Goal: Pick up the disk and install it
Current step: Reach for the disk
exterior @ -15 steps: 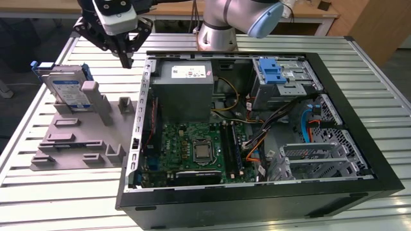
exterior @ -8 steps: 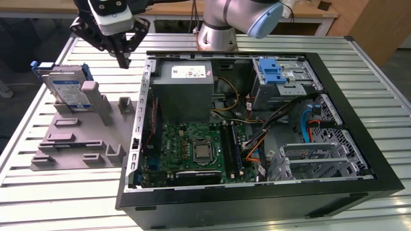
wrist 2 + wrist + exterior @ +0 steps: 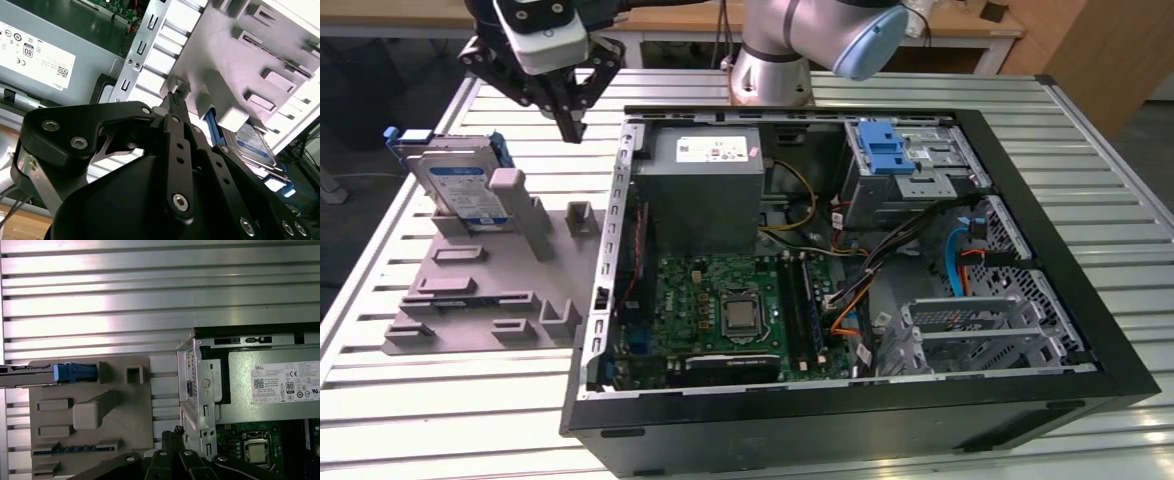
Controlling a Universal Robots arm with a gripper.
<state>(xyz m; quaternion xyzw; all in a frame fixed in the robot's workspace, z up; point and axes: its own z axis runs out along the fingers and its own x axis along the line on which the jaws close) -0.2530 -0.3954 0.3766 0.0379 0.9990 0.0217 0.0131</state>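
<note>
— Gripper (image 3: 173,100) linkages, black and bolted, crowd the foreground in the second wrist view. How do the jaws stand?

— Closed tip to tip, with nothing between them. In the exterior view the tips point down over the slatted aluminium table (image 3: 454,410), between the grey fixture plate (image 3: 467,300) and the far corner of the open computer case (image 3: 854,415).

— And the disk?

— The disk (image 3: 458,185) stands on edge at the far end of the fixture, just behind a grey post (image 3: 507,205), label facing out, with its blue carrier frame around it. It is apart from the gripper, toward the exterior view's left.

— What's in the case?

— Its power supply (image 3: 707,190) sits nearest the gripper, with the motherboard (image 3: 720,300) nearer the camera. A drive cage (image 3: 927,165) with a blue latch (image 3: 883,150) is toward the exterior view's right.
</note>
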